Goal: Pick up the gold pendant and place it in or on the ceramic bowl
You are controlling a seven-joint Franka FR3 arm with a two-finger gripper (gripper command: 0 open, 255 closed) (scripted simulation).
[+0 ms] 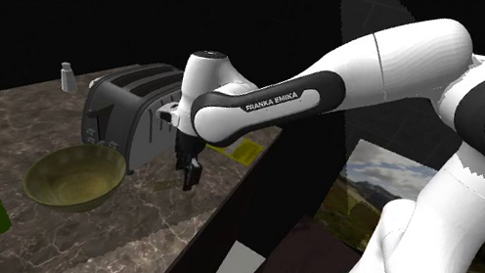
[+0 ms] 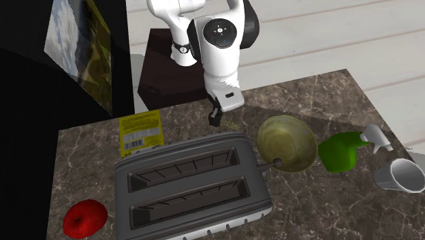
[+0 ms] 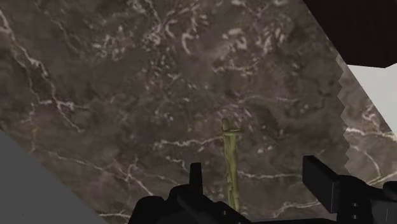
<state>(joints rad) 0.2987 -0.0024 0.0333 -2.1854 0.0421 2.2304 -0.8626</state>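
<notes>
Hovering above marble counter [image 3: 127,95], jaws spread, gold pendant [image 3: 230,162] between them, olive bowl [image 1: 74,178] nearby

Black gripper [image 2: 215,117] low over the marble counter [image 2: 327,95], between grey toaster [image 2: 191,184] and stand [image 2: 163,75]; olive bowl [image 2: 287,142] just beside the toaster, green spray bottle [image 2: 344,151] next along; yellow card [image 2: 139,129], red apple [image 2: 85,218] leftward
</notes>
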